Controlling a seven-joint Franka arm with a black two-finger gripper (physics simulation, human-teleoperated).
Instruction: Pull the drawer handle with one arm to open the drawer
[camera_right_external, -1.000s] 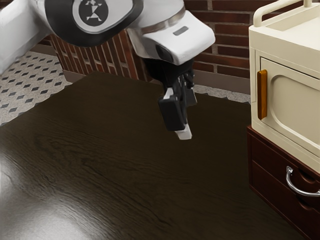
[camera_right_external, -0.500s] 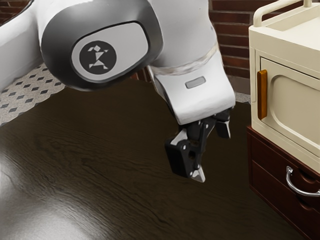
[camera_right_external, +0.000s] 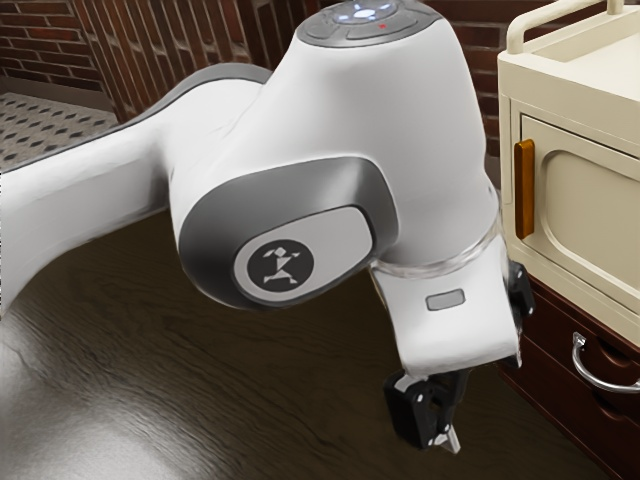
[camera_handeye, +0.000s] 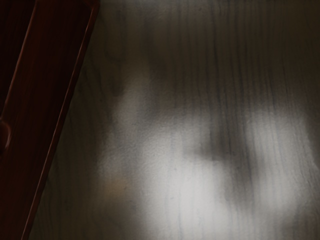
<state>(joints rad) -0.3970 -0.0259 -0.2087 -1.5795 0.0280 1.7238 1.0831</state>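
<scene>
1. The dark wooden desk (camera_right_external: 120, 400) stretched below the white arm (camera_right_external: 420, 130).
2. The hand (camera_right_external: 485, 376) was tilted above it, fingers spread wide, gripping nothing.
3. Just beside the hand stood the dark red drawers (camera_right_external: 547, 335), closed, under a cream cabinet (camera_right_external: 590, 190).
4. The curved metal handle (camera_right_external: 591, 377) was on their front, apart from the hand.

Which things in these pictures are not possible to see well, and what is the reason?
- Handle: exterior view, right edge cuts off one end.
- Cabinet: exterior view, right edge cuts it.
- Arm: exterior view, left edge cuts off its base.
- Chest: wrist view, left edge cuts it.
- Table: wrist view, glare blurs grain.
</scene>
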